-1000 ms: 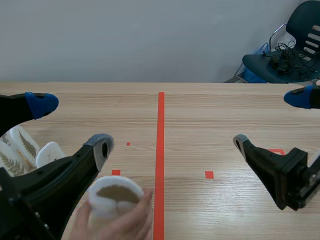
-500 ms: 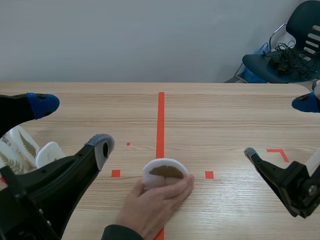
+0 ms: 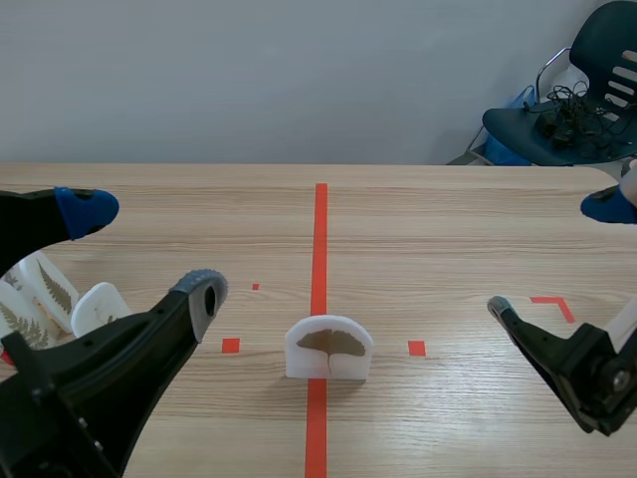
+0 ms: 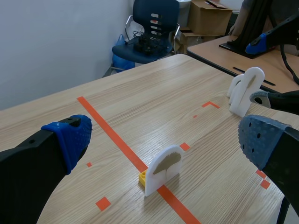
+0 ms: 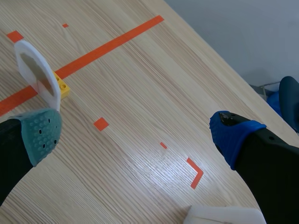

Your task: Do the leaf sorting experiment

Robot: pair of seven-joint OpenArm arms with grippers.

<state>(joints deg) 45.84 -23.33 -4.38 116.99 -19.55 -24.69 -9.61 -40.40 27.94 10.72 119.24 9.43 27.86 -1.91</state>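
1. Leaf card: a white card with a round top stands up straight on the table. It has a brown leaf on its front.
2. The leaf card sits right on the red line that runs down the middle of the table. A small red square mark lies on each side of it.
3. A little yellow block touches the foot of the leaf card. It shows in both wrist views, but the scene view does not show it.
4. The left gripper comes in high from the left. Its two fingers are spread wide and hold nothing. One tip is blue and one is grey.
5. In the left wrist view, the leaf card is ahead of the gripper, about halfway between the two fingers. It does not touch them.
6. The right gripper comes in high from the right. Its fingers are spread wide too, and nothing is in them.
7. In the right wrist view, the leaf card is ahead of the grey-green finger, off to that side.
8. Both grippers are well apart from the leaf card.
9. Some fern cards, white with fern leaves on them, stand close by the left arm.
10. Two white pieces stand on the other side of the table, near a finger of the right arm. I cannot tell what is on them.
11. A blue chair with wires on its seat is behind the table, far off to the right.
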